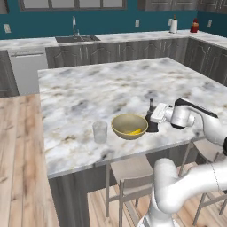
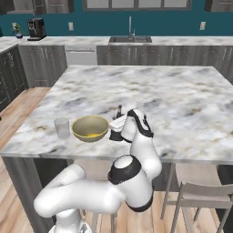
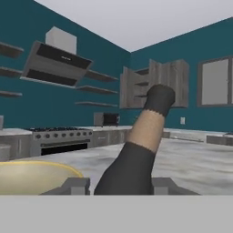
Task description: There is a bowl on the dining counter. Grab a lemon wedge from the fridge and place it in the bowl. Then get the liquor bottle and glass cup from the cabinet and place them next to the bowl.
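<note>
Marble counter (image 1: 88, 88), dark tan-necked liquor bottle (image 3: 136, 154)

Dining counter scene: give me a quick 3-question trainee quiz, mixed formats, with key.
1. True or false: the lemon wedge lies in the bowl.
2. Which item stands on the far side of the bowl from the gripper? A) kettle B) glass cup C) plate
3. Fill in: in the hand view, the thing rising between the finger tips is the liquor ____.

Key: 1 true; 2 B; 3 bottle.
</note>
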